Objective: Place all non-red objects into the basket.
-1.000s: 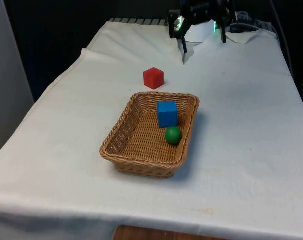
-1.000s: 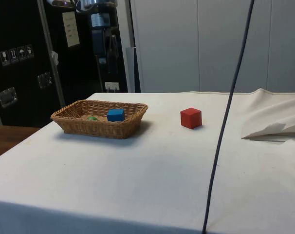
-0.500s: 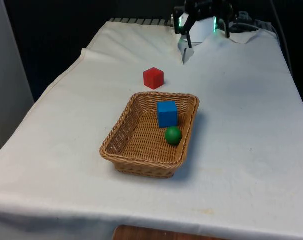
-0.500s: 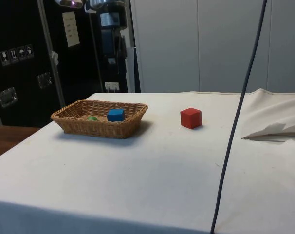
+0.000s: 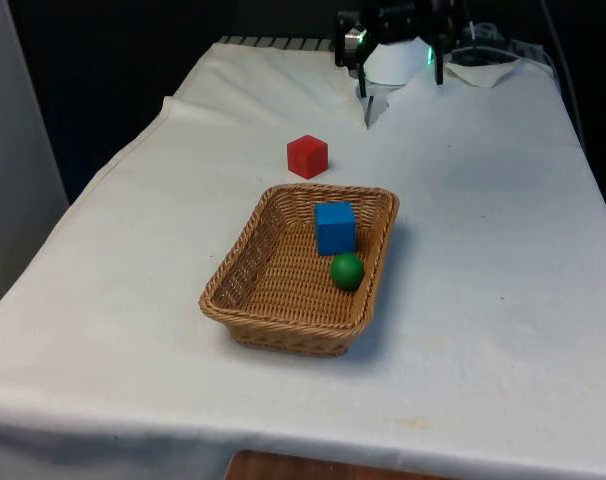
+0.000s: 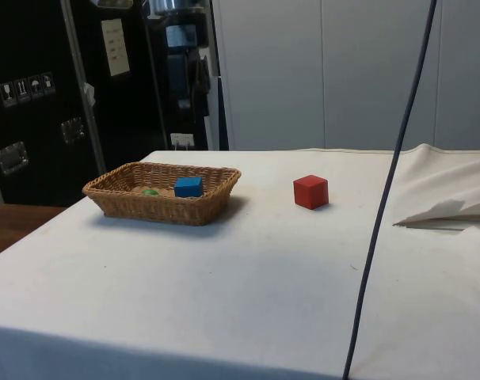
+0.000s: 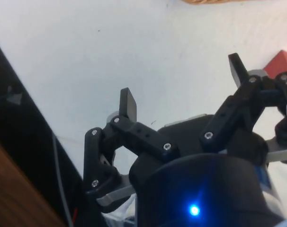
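Note:
A blue cube (image 5: 334, 227) and a green ball (image 5: 347, 271) lie inside the wicker basket (image 5: 273, 300) near the table's middle. From the side, the blue cube (image 6: 188, 187) and the ball (image 6: 150, 191) peek over the basket's wall (image 6: 145, 207). A red cube (image 5: 307, 156) sits on the cloth just beyond the basket, toward the robot; it also shows as the red cube (image 6: 310, 191) and a red corner (image 7: 282, 64). My gripper (image 5: 401, 80) hangs high over the table's far end, well away from all of them. In the wrist view the gripper (image 7: 182, 85) is open and holds nothing.
A raised fold of white cloth (image 5: 383, 100) lies under the gripper at the far end, seen also as a rumpled cloth (image 6: 446, 207). A dark cable (image 6: 382, 214) hangs down across the side view.
The gripper has drifted and turned a little above the far end of the table, staying open. The cubes, ball and basket have not moved.

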